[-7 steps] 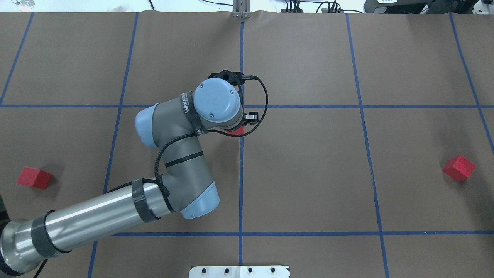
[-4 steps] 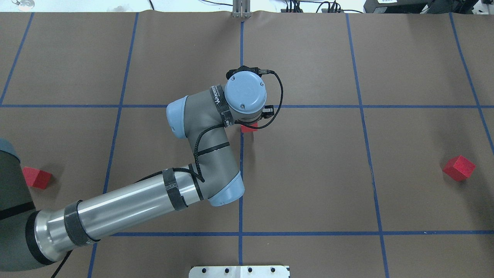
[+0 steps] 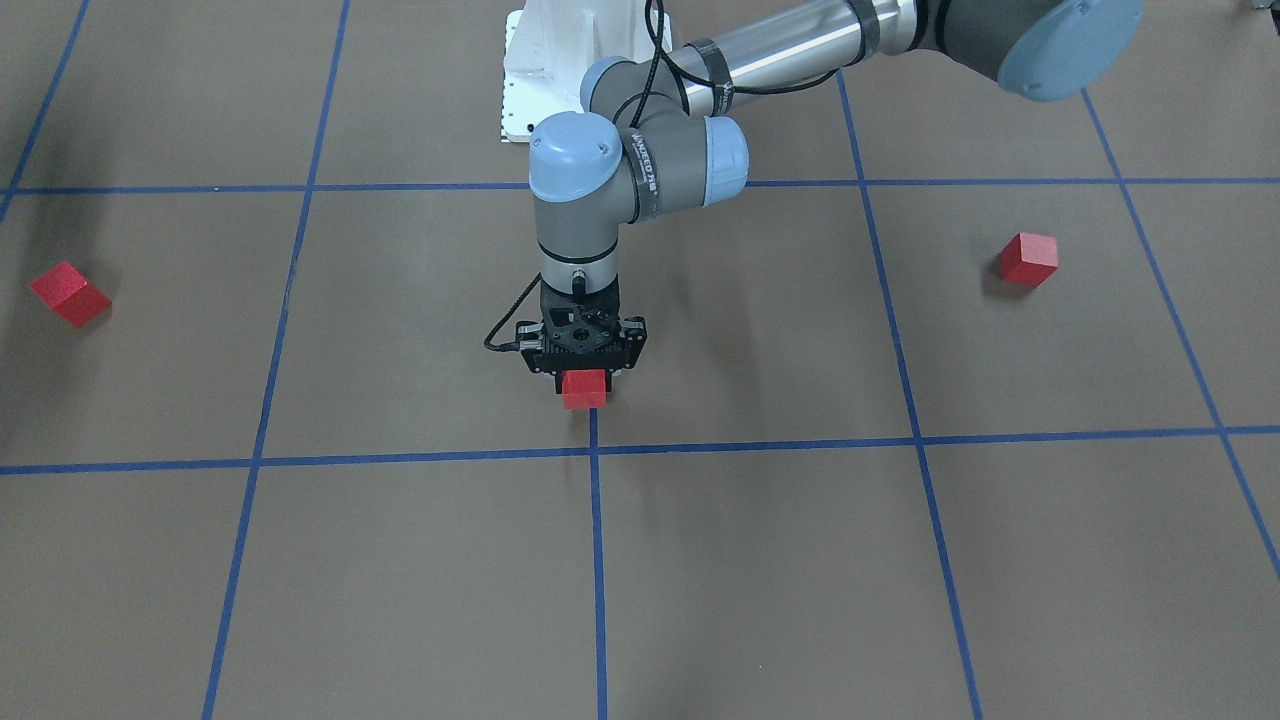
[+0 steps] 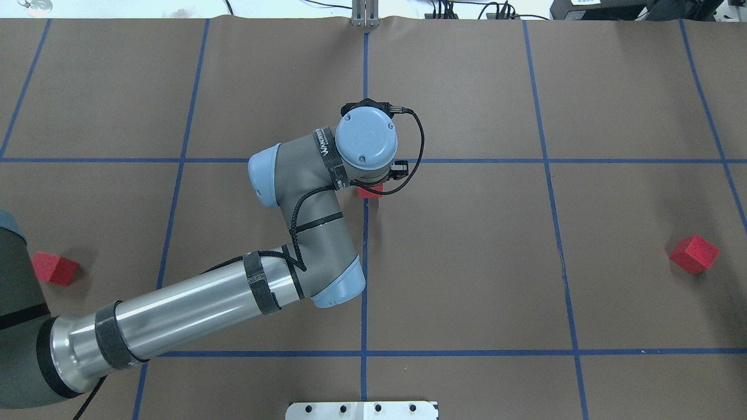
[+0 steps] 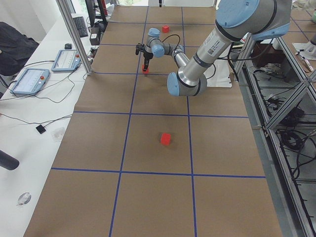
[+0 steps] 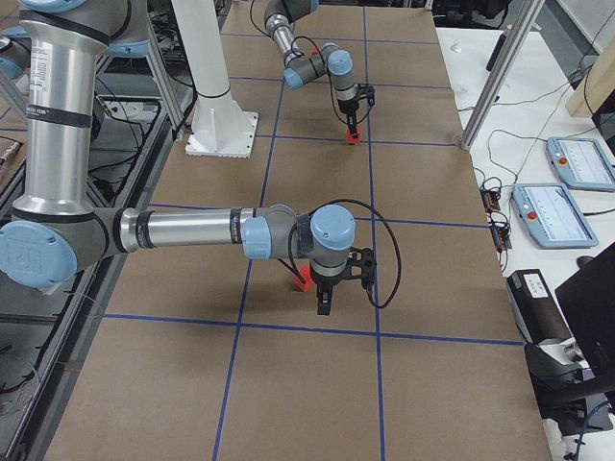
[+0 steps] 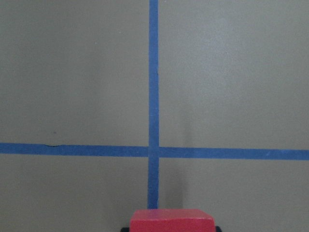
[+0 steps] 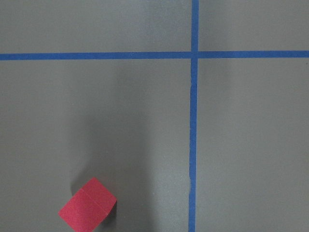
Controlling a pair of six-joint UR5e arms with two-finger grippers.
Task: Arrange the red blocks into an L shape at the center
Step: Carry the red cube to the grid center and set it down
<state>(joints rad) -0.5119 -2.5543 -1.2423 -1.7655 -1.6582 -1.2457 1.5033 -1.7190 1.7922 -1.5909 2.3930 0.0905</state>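
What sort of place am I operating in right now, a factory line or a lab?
Most likely a robotics research lab, not a production line: the table is covered in brown paper with a blue tape grid, teach pendants lie on a side bench, and the left gripper holds only a red block.

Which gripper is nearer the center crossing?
Left. The left gripper, shut on a red block, sits just on the robot's side of the center crossing; the right gripper is far off toward the robot's right.

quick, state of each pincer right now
left pincer: closed on a red block
right pincer: holding nothing; seen only from the side, cannot tell whether open or closed
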